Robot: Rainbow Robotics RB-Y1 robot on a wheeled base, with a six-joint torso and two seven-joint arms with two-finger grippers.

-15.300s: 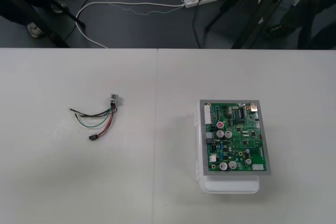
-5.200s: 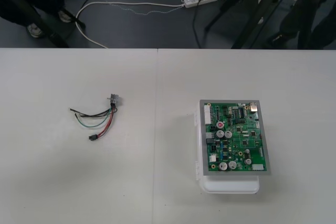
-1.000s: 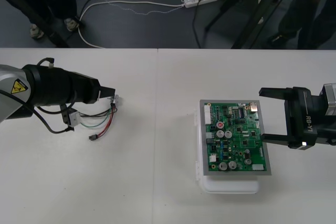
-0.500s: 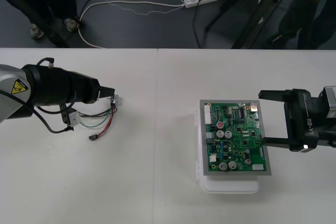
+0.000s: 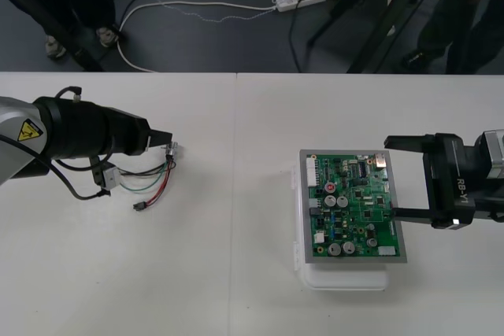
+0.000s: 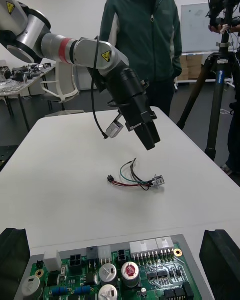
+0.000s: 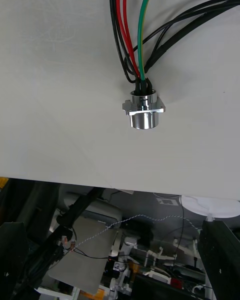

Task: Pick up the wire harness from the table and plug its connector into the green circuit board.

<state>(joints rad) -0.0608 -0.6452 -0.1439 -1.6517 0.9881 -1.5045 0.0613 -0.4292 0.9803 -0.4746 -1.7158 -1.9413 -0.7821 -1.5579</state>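
Left jaws spread wide and empty just by the metal socket (image 7: 144,111) of the wire harness (image 5: 150,179), lying loose on the surface (image 5: 197,273); right jaws, wide and empty, straddle the right edge of the green circuit board (image 5: 352,204)

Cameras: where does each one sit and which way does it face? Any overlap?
Front: above the table, looking steeply down; both arms come in, left gripper above the harness, right gripper at the board.
Right wrist: on the right arm, looking level over the board towards the harness; own open fingers flank the board, left gripper above the harness.
Left wrist: on the left arm, looking down at the socket on the table; own open fingers wide apart.
Shared: all three show the harness.
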